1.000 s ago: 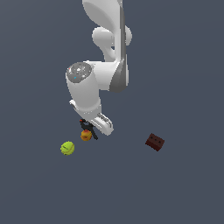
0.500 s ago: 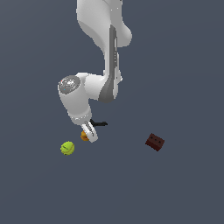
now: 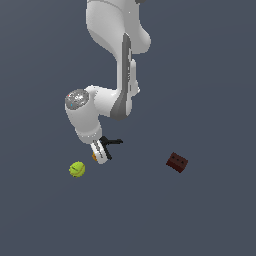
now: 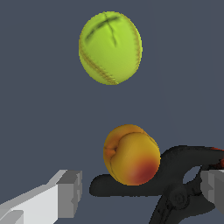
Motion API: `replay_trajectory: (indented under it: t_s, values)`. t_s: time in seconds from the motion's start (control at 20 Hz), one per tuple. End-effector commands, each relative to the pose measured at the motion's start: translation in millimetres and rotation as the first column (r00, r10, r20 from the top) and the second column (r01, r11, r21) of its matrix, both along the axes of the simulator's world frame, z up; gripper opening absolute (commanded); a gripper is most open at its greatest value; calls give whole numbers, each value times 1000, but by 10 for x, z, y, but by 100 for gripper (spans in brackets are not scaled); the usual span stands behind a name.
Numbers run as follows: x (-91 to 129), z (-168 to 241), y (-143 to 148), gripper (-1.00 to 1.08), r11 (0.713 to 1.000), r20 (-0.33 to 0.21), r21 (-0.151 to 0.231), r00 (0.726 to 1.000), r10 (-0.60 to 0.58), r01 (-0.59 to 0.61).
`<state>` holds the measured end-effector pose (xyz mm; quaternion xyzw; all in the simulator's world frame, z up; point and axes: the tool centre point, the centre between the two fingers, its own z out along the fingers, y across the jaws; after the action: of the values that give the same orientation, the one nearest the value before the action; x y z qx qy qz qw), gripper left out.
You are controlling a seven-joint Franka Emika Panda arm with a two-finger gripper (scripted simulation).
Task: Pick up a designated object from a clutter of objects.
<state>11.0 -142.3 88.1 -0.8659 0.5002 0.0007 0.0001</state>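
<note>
While claw (image 4: 139, 192) gapes, orange lump (image 4: 131, 154) between fingers (image 4: 70, 192)

A round orange-yellow fruit with a red patch (image 4: 131, 154) touches a black clamp (image 4: 179, 188). A yellow-green ball (image 4: 110, 47) sits apart. Two grey fingers (image 4: 70, 193) stand wide.

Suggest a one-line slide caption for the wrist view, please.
Open gripper straddles the orange fruit beside a black clamp, yellow-green ball beyond.
</note>
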Motion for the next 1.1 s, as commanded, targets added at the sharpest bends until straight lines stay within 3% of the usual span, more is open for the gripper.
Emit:
replay_trajectory:
  t_s: [0.0,0.75,0.8,1.05]
  values:
    - [0,-26,3,100,1000,0,0,1000,0,0]
    - [-3,-504,-6,100,1000,1,-1,1000,-6,6]
    - [-3,-504,-6,-100,1000,1,-1,1000,-6,6]
    - [-3,-504,-6,-100,1000,1,-1,1000,-6,6]
